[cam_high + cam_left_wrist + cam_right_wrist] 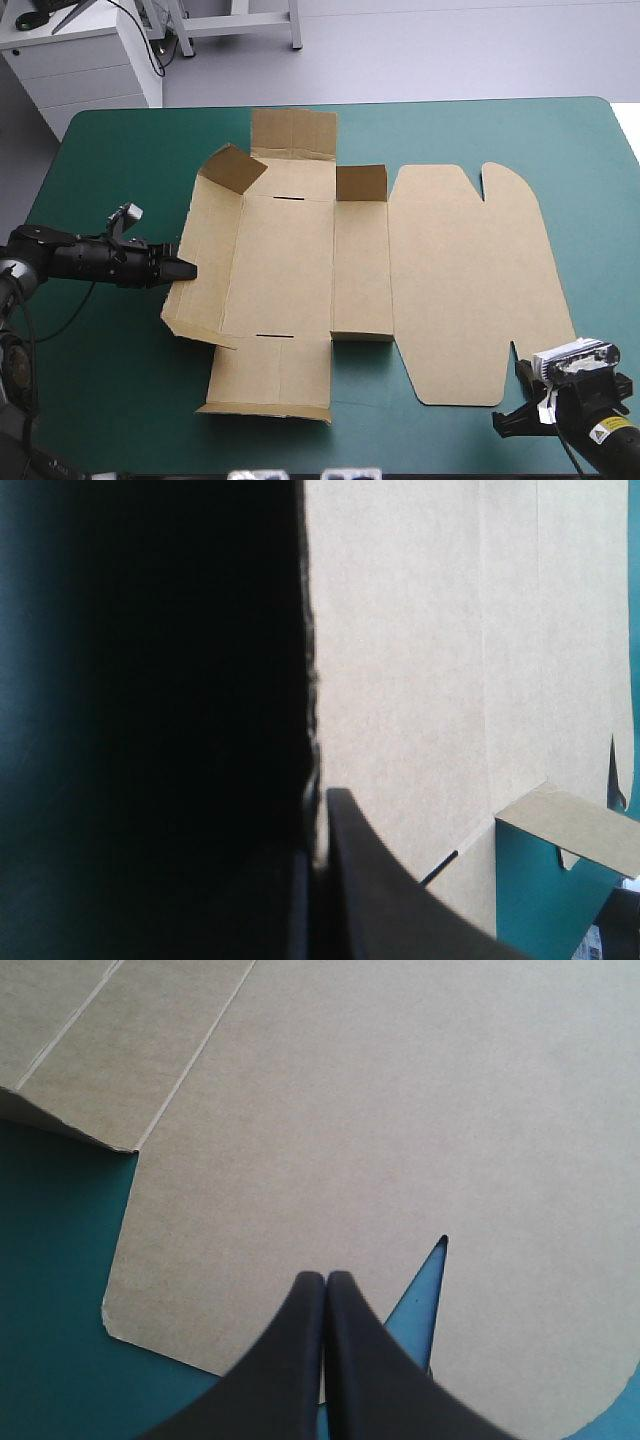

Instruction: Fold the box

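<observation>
Brown board fills the middle of the high view: the box [290, 260] lies unfolded on the teal-green cover [110, 160], its base panels at centre and the wide lid [470, 290] flat toward the right of the frame. Two corner flaps stand up along the sheet's upper side, one at upper left [235, 168] and one at upper centre [360, 184]. The long wall [200, 270] on the sheet's left side tilts a little off the cover. The left gripper [186, 268] reaches in from the left of the frame and meets that wall's outer edge. The right gripper [500, 424] sits at the lower right, just beside the lid's rounded corner, over bare cover. From the left wrist, the black fingers [400, 905] press together with the wall's thin edge caught between them. Ahead of them runs the lit inner face of the board, its other side in deep shadow, and one flap stands farther off against the cover. From the right wrist, the fingers [360, 1360] meet in one pointed arch, closed on themselves. The lid spreads ahead of them, and its narrow notch [425, 1300] beside the tips shows the cover.
</observation>
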Motion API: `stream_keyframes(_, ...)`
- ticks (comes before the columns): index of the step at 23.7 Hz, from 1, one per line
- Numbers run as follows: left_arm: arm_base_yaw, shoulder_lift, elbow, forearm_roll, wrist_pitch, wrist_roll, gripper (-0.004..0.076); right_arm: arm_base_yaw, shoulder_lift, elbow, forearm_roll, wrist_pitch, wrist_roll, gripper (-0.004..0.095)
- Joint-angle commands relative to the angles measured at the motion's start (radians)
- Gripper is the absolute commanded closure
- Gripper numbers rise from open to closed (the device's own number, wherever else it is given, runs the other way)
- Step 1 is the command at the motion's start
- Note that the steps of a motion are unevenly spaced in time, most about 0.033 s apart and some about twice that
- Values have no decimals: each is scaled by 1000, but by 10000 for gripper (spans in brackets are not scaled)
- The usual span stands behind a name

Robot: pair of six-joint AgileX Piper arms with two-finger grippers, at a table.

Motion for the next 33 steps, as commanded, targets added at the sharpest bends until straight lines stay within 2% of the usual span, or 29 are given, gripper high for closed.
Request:
stream_keyframes(1, -5, -63, -20, -22, 101, 5, 731, 4, 9, -26, 18, -59, -2, 927)
stream_keyframes(6, -5, -63, -20, 54, 101, 5, 720, 4, 9, -26, 18, -59, -2, 927)
stream_keyframes(8, -5, -63, -20, 55, 101, 5, 672, 4, 9, -26, 18, -59, -2, 927)
stream_keyframes(11, -5, -63, -20, 42, 101, 1, 521, 4, 9, -26, 18, -59, -2, 927)
stream_keyframes(13, -5, -63, -20, 42, 101, -11, 374, 4, 9, -26, 18, -59, -2, 927)
stream_keyframes(14, -5, -63, -20, 42, 101, -11, 241, 4, 9, -26, 18, -59, -2, 927)
stream_keyframes(16, -3, -63, -22, 54, 101, -21, 157, 4, 9, -26, 18, -59, -2, 927)
stream_keyframes(19, -1, -63, -69, 223, 73, -84, 158, 4, 9, -26, 18, -59, -2, 927)
stream_keyframes(21, -1, -63, -114, 346, 42, -182, 158, 4, 9, -26, 18, -59, -2, 927)
stream_keyframes(27, 2, -63, -131, 624, -5, -332, 158, 4, 9, -26, 18, -59, -2, 927)
stream_keyframes(30, 40, -63, -131, 586, 24, -334, 158, 4, 9, -26, 18, -59, -2, 927)
stream_keyframes(33, 69, -63, -127, 467, 55, -270, 158, 4, 9, -26, 18, -59, -2, 927)
